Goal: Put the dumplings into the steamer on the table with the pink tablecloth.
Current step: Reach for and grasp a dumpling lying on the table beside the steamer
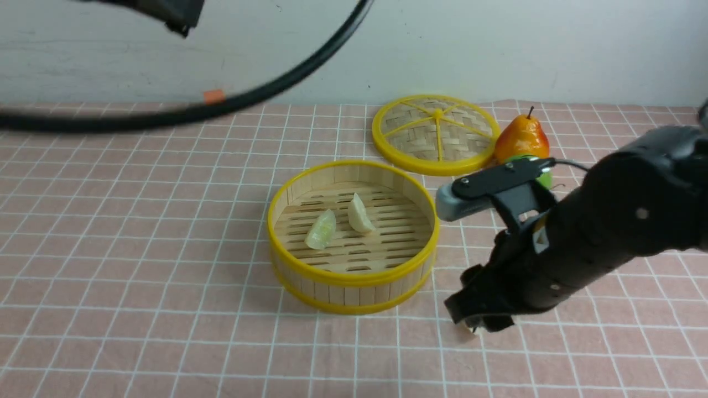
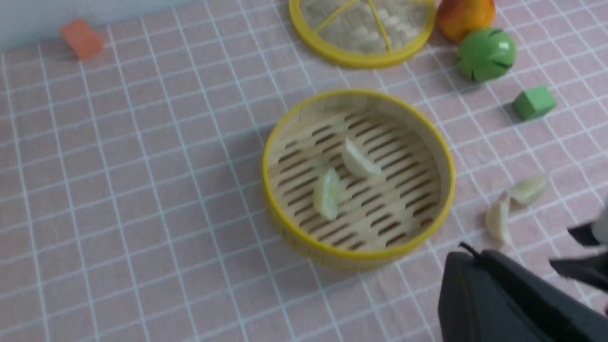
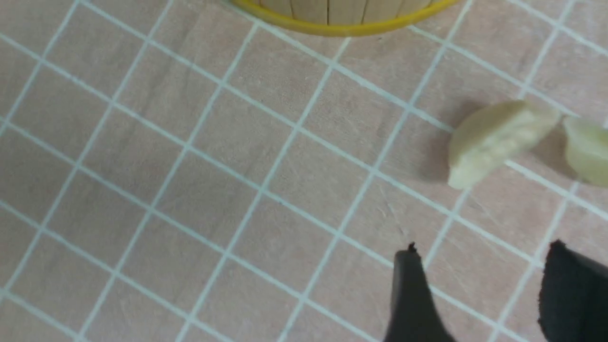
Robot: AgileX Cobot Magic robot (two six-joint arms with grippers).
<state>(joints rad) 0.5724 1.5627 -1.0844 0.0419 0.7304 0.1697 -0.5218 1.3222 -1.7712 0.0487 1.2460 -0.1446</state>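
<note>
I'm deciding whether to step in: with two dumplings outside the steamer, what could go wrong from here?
1. One loose dumpling lies almost against the second dumpling, so the open right gripper may catch both or flick one away.
2. Both lie close to the steamer; the right arm might bump its yellow rim and shift it.

From the front the right arm (image 1: 608,237) hides both loose dumplings (image 2: 498,219) and most of the green ball (image 1: 546,180) — the left arm (image 1: 177,15) is only a blurred scrap at the top edge. Up close, the steamer (image 3: 342,14) and one dumpling (image 3: 589,149) run off frame.
</note>
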